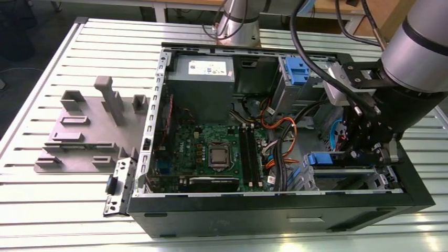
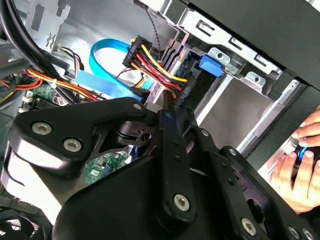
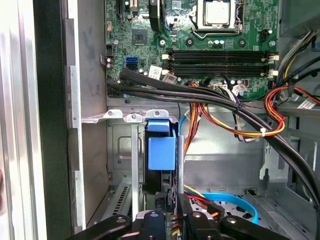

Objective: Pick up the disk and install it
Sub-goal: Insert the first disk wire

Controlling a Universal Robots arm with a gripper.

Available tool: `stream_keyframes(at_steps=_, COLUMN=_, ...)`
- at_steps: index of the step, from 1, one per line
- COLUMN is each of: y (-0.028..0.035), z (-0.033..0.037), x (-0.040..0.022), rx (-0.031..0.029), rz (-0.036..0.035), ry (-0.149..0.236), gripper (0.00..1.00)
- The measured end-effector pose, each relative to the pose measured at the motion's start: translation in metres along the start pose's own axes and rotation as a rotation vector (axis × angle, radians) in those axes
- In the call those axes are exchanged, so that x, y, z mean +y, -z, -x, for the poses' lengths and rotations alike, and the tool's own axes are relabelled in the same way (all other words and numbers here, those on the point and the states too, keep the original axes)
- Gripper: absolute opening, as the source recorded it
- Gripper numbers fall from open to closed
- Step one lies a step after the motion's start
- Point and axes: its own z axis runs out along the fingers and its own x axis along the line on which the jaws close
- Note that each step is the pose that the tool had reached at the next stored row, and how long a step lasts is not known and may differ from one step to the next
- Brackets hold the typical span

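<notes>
Gripper [image 3: 170, 207], black and metal, hangs just beside the blue-railed silver disk [image 3: 161, 147], which stands edge-on in the grey metal drive bay [image 3: 125, 150]. Its grasp cannot be judged. Orange and yellow cables [image 3: 240, 125] nearby could snag the arm. The black open computer case [image 1: 280, 210] lies on a white slatted table [image 1: 42, 210].

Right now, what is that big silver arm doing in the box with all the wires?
That is a robot arm. One camera watches from outside; two more ride near its wrist and look in close. The box is an open computer case lying on a slatted table, beside a grey stand. Inside are a green circuit board and coloured wires. The arm's claw is down in a corner, right by the disk, the blue-framed piece standing in a metal bay. I cannot tell whether the claw is gripping it.
</notes>
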Motion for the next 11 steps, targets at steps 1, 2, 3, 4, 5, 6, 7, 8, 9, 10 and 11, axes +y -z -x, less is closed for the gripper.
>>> stream_keyframes(at_steps=1, y=0.0013, z=0.0000, x=-0.0001, rx=-0.0021, rz=0.0001, ry=0.000, gripper=0.24)
stream_keyframes(at_steps=2, y=0.0025, z=0.0000, x=-0.0002, rx=-0.0033, rz=0.0002, ry=0.000, gripper=0.24)
stream_keyframes(at_steps=3, y=0.0038, z=0.0000, x=-0.0003, rx=-0.0038, rz=0.0003, ry=0.000, gripper=0.24)
stream_keyframes(at_steps=4, y=0.0051, z=0.0000, x=-0.0005, rx=-0.0040, rz=0.0005, ry=0.000, gripper=0.24)
stream_keyframes(at_steps=5, y=0.0063, z=0.0000, x=-0.0006, rx=-0.0043, rz=0.0011, ry=0.000, gripper=0.24)
stream_keyframes(at_steps=6, y=0.0073, z=0.0000, x=-0.0008, rx=-0.0042, rz=0.0018, ry=0.000, gripper=0.24)
stream_keyframes(at_steps=7, y=0.0076, z=0.0000, x=-0.0011, rx=-0.0043, rz=0.0030, ry=0.000, gripper=0.24)
stream_keyframes(at_steps=8, y=0.0077, z=0.0000, x=-0.0016, rx=-0.0044, rz=0.0044, ry=0.000, gripper=0.24)
stream_keyframes(at_steps=9, y=0.0076, z=0.0000, x=-0.0023, rx=-0.0044, rz=0.0060, ry=0.000, gripper=0.24)
stream_keyframes(at_steps=10, y=0.0076, z=0.0000, x=-0.0031, rx=-0.0042, rz=0.0075, ry=0.000, gripper=0.22)
stream_keyframes(at_steps=11, y=0.0075, z=0.0000, x=-0.0041, rx=-0.0042, rz=0.0091, ry=0.000, gripper=0.16)
